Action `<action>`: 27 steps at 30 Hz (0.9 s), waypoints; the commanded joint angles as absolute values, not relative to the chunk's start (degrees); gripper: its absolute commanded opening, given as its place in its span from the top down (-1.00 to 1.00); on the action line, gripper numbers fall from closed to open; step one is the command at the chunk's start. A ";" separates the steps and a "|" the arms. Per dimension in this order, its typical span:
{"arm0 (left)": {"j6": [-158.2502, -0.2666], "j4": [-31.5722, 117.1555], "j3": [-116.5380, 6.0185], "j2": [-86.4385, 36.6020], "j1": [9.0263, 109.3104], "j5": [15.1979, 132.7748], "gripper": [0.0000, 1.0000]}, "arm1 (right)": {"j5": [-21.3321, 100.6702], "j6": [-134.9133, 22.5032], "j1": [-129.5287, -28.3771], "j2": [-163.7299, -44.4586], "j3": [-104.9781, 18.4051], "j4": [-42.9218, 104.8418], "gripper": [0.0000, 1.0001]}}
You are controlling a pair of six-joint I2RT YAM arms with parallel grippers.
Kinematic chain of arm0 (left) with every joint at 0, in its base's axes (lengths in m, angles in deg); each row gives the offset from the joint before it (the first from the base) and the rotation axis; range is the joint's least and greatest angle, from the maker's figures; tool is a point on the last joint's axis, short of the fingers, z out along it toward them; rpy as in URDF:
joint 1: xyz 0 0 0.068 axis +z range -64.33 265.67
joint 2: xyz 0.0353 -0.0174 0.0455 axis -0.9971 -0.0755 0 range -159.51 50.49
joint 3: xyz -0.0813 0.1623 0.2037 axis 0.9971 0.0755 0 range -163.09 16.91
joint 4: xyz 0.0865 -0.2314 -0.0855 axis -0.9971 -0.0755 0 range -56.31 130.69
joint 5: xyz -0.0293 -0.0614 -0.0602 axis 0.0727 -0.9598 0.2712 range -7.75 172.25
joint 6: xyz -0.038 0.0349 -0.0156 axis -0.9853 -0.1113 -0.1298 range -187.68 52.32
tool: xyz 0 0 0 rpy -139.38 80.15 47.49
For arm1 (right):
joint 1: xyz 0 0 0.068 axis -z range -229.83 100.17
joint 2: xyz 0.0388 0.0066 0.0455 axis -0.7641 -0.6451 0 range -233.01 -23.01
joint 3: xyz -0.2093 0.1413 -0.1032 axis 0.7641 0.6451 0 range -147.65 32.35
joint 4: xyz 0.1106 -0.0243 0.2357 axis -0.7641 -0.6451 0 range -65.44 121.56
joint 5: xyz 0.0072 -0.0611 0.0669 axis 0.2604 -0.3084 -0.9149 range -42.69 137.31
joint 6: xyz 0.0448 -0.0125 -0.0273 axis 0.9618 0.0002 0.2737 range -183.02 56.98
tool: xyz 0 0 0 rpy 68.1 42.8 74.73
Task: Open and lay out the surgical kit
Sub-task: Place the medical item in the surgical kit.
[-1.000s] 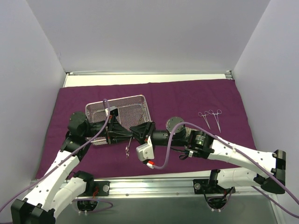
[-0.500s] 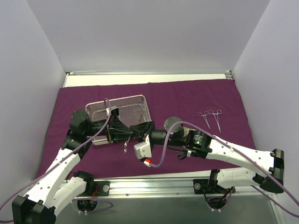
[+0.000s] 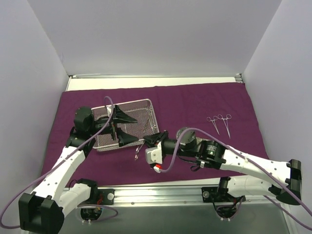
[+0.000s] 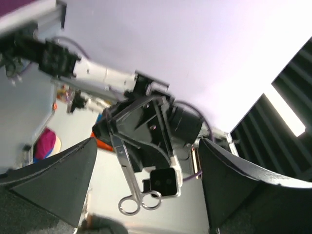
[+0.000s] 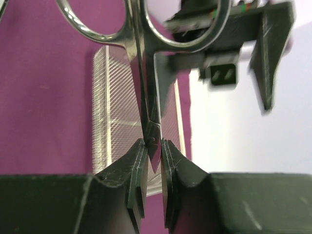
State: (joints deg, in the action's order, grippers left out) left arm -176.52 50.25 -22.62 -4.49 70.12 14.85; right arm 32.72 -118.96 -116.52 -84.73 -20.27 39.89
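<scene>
L claw (image 3: 131,130) is released, fingers spread wide, hanging over the near-right part of the mesh tray (image 3: 126,103), nothing betw. them. The L wrist cam confirms it: both dark fingers (image 4: 58,178) are far apart at the frame edges, w/ a clear gap.

R claw (image 5: 152,151) is clenched on the scissors (image 5: 145,83). It's pinching the blade end, shanks running away from the pads and ring handles at the far end. In the top view the scissors hang just off the tray's near-right corner, above the purple cloth (image 3: 195,102), ring end toward the near edge. Can't tell if the rings touch the cloth.

The tray sits left of centre on the cloth, long side running L-R. What's inside it is hidden by the L arm.

Over on the R side, well apart from both arms, two ringed instruments (image 3: 219,124) lie flat on the cloth, side by side, rings toward the back, tips toward the near edge.

The cloth is spread open under everything, covering most of the table.
</scene>
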 commanded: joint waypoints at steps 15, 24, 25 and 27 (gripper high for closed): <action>-95.73 -25.11 -76.57 -41.35 74.34 71.23 -0.87 | 32.20 -79.29 -76.75 -90.68 -21.17 17.24 1.00; -91.15 -21.29 -78.19 -44.88 73.71 79.80 -0.87 | 32.63 -73.04 -59.76 -104.12 -26.53 10.82 1.00; -90.88 -20.23 -77.67 -44.44 73.89 78.83 -0.87 | 32.98 -72.78 -59.41 -105.44 -26.97 10.38 1.00; -90.18 -18.47 -76.08 -43.30 74.50 77.16 -0.87 | 33.25 -72.08 -58.88 -108.17 -28.29 9.67 1.00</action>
